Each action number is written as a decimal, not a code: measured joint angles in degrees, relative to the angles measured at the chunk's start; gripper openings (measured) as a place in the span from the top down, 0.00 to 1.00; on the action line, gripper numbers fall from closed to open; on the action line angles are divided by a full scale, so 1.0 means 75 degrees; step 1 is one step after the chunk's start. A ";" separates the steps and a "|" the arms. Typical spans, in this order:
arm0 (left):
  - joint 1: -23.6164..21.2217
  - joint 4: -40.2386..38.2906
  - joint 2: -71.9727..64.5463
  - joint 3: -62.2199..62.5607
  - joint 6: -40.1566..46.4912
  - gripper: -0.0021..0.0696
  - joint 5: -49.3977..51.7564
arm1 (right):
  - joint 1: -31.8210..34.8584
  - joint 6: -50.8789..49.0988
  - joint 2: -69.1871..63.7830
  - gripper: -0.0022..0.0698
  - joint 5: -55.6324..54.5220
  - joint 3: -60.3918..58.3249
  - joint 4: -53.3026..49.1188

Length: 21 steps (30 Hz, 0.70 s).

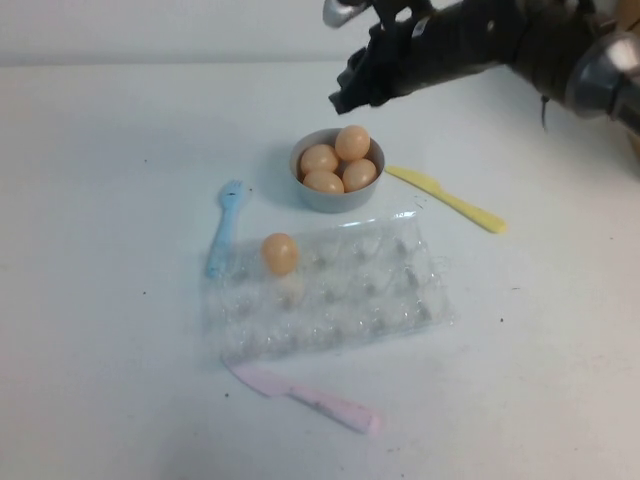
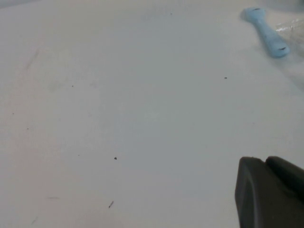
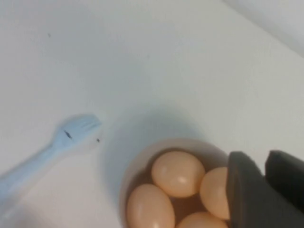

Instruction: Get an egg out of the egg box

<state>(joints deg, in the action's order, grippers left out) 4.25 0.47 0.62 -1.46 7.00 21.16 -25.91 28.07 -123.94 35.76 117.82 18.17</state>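
High view, I see right gripper (image 1: 350, 90) at top centre above bowl (image 1: 310, 188), fingers nearly together, empty, egg (image 1: 280, 253) in box (image 1: 400, 290), left gripper (image 2: 268, 190) state I cannot tell.

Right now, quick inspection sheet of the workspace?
Surface: white table, a few dark specks.
Job's things: one egg in the clear egg box; four eggs in the grey bowl.
Clutter: blue fork left of the box, yellow knife right of the bowl, pink knife on the box's near side.
Hands: right hand in the air beyond the bowl, holding nothing, fingers close together; left hand low over bare table, holding nothing.
Cables: nothing seen.
Surroundings: nothing seen.
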 joint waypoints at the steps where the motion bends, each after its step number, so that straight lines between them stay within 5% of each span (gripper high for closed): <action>1: 0.0000 0.0000 0.0000 0.0000 0.0000 0.98 0.0000 | 0.0000 -0.0036 0.0131 0.84 0.0082 0.0000 0.0035; 5: 0.0000 0.0000 0.0000 0.0000 0.0000 0.98 0.0000 | 0.0000 -0.0104 0.1270 0.97 0.0111 -0.0385 0.0434; 21: 0.0000 0.0000 0.0000 0.0000 0.0000 0.98 0.0000 | 0.0009 -0.0109 0.7794 0.99 -0.3894 -0.7741 0.0812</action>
<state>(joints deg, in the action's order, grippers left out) 4.25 0.47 0.62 -1.46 7.00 21.16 -25.84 27.25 -65.49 6.56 59.76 24.26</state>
